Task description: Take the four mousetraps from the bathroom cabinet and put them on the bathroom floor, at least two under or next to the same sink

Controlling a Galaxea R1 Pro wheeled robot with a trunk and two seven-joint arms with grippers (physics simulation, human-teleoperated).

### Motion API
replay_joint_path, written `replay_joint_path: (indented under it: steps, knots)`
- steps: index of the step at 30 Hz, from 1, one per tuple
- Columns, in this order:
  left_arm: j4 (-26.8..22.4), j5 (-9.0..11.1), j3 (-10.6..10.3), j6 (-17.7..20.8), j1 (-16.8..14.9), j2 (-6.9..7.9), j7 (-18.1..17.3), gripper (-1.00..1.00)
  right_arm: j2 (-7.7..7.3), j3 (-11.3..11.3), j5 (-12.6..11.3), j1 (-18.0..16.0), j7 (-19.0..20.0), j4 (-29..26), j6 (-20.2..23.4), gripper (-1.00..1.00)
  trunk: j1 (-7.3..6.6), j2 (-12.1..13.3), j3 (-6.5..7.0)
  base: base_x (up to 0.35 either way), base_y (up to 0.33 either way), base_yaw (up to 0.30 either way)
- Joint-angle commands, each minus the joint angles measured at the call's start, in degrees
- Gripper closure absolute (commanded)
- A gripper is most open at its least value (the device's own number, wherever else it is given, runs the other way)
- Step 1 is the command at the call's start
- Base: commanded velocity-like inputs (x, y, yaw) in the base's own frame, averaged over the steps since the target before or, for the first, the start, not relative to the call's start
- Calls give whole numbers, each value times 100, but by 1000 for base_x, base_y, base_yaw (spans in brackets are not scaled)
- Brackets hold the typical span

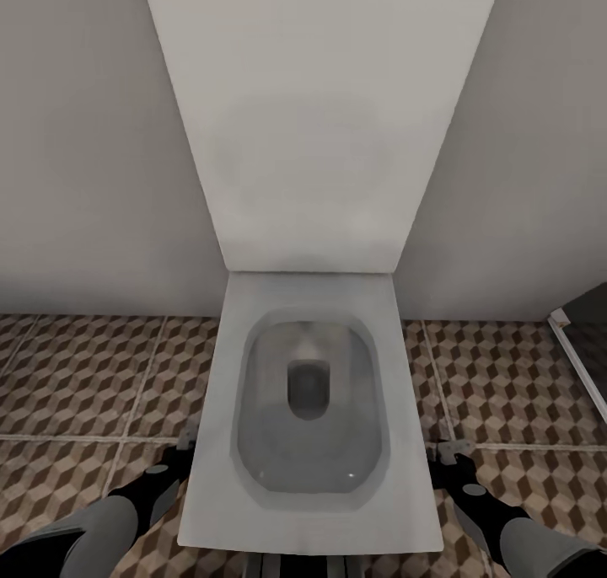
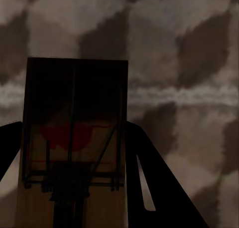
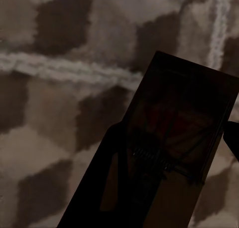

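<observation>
Carrying one mousetrap [image 2: 74, 138] clamped in your left gripper [image 1: 181, 453] and another mousetrap [image 3: 174, 133] clamped in your right gripper [image 1: 451, 453], you held both low beside the toilet [image 1: 308, 409], over the bathroom floor [image 1: 84, 376], presumably heading for the sink.

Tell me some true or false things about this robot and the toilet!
1. The toilet lid is up. True.
2. The left gripper is empty. False: it holds a mousetrap.
3. The right gripper holds a mousetrap. True.
4. The floor is plain white. False: it has a brown cube pattern.
5. The toilet sits between the two arms. True.
</observation>
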Motion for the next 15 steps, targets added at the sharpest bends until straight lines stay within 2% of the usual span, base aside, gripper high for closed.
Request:
replay_joint_path:
  steps: [1,15]
  knots:
    - [12,-74,50,-24,-3,3,-14,100,2,49,-46,-1,-17,0,-12,100,-1,-1,-3,0,0,0]
    - [137,-53,50,-45,-3,18,-14,100,61,51,-36,25,-7,243,-21,100,-1,-1,-3,0,0,0]
